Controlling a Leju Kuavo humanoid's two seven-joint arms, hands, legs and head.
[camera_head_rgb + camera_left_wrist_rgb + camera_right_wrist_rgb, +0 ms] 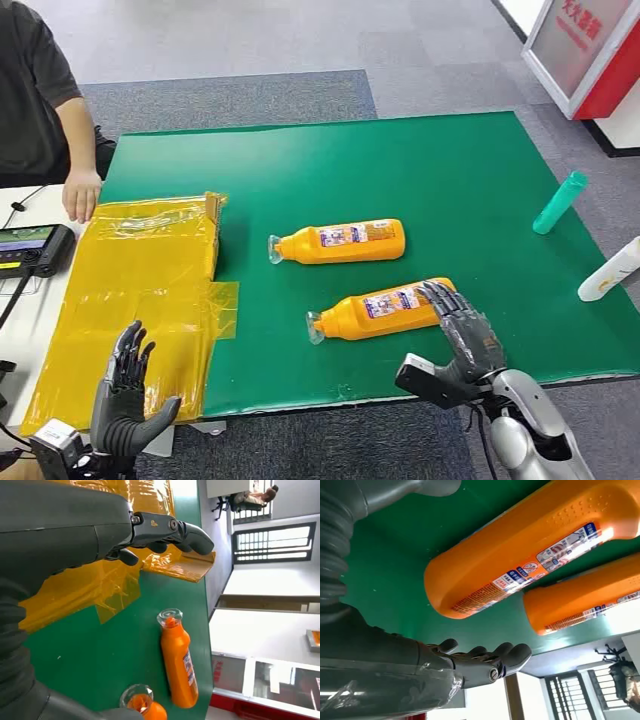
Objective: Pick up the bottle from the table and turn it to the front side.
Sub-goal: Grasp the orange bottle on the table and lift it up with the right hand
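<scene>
Two orange bottles lie on their sides on the green mat (483, 180), necks pointing left. The near bottle (381, 309) (516, 560) has its base right beside my right hand (466, 335), which is open with fingers stretched over the base end, not closed on it. The far bottle (340, 242) (584, 597) (179, 662) lies a little further back. The near bottle's cap (136, 700) shows at the edge of the left wrist view. My left hand (127, 390) (113, 530) hovers open over the yellow plastic sheet (136, 290), holding nothing.
A person's hand (81, 192) rests at the sheet's far left corner. A dark device (30, 246) sits on the white table at left. A teal bottle (560, 201) and a white bottle (610, 270) stand at the mat's right edge. A red-and-white stand (589, 50) stands far right.
</scene>
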